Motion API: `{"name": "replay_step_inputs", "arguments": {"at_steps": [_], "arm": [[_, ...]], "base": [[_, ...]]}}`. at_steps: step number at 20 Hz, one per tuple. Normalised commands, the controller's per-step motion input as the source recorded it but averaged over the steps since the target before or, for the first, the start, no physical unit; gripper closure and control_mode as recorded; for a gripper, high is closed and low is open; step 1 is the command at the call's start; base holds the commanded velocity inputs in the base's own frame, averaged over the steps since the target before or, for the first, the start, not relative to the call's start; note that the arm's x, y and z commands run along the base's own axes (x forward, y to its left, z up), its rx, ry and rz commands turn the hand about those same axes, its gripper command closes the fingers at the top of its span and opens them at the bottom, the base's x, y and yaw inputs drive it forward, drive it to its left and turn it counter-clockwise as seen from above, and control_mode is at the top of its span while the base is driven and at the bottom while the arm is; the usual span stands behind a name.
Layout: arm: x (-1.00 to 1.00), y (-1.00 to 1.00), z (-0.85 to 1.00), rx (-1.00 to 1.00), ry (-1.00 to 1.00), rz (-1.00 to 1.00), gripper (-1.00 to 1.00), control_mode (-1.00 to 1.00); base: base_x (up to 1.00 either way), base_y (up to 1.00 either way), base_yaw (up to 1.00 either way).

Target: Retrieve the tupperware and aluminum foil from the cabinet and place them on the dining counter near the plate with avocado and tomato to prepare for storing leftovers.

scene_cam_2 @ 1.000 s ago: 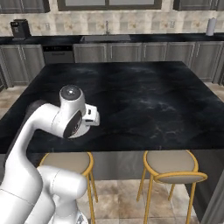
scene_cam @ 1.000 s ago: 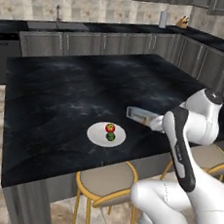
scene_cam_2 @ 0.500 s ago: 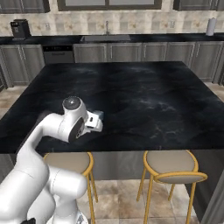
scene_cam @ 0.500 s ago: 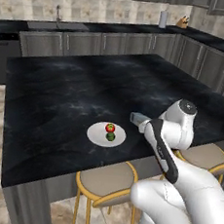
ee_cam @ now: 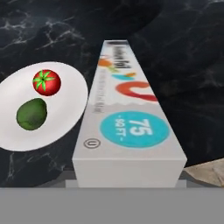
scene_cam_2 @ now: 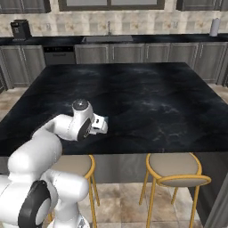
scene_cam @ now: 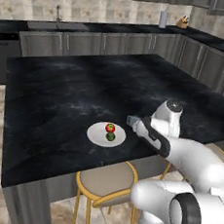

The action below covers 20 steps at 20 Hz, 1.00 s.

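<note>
My gripper is shut on the aluminum foil, a long pale box held tilted just above the dining counter. In the hand view the aluminum foil runs away from the camera, with a teal circle and a red mark on its top. Right beside its left edge lies the white plate with a tomato and an avocado. From the left base, the plate is a little left of the box's end. The right base view has the box's end poking out past my hand. The tupperware is out of view.
Yellow-legged stools stand under the island's near edge. The black marble top stretches bare beyond the plate. A long back counter with a sink, a coffee machine and a paper towel roll lines the far wall.
The arm has folded down and the hand has sunk toward the island top, bringing the foil box lower and closer to the plate. The grip on the box is unchanged.
</note>
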Motion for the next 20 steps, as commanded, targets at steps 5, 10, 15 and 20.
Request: {"name": "replay_step_inputs", "arguments": {"at_steps": [5,10,15,20], "arm": [[0.5,-0.09,-0.48,0.0,0.02,0.0,1.0,-1.0],[0.45,-0.1,-0.55,0.0,0.0,0.0,1.0,-1.0],[0.38,-0.02,-0.58,0.0,0.0,0.0,-1.0,-1.0],[-0.03,0.0,-0.13,0.0,0.0,0.01,-1.0,-1.0]], "base": [[0.0,0.0,0.0],[0.0,0.0,0.0],[0.0,0.0,0.0],[0.0,0.0,0.0]]}}
